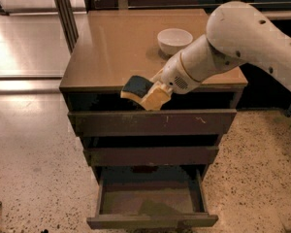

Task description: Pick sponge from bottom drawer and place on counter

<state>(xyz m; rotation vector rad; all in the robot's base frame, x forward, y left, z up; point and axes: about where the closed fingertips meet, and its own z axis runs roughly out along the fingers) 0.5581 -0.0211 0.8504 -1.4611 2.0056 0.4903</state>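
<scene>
Glossy counter (111, 47) edge: gripper (147, 94) around sponge (136, 86)

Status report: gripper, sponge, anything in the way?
Gripper shut on sponge, at front edge of counter. Sponge in the air, not yet set down; bottom drawer open. Bowl back right, not in the way.

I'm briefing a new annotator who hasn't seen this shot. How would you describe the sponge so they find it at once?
Start at the dark drawer cabinet with the tan counter. At the counter's front edge, the white arm's gripper is shut on the sponge. It is the only dark blue piece with a yellow underside, unlike the round white bowl farther back.
</scene>
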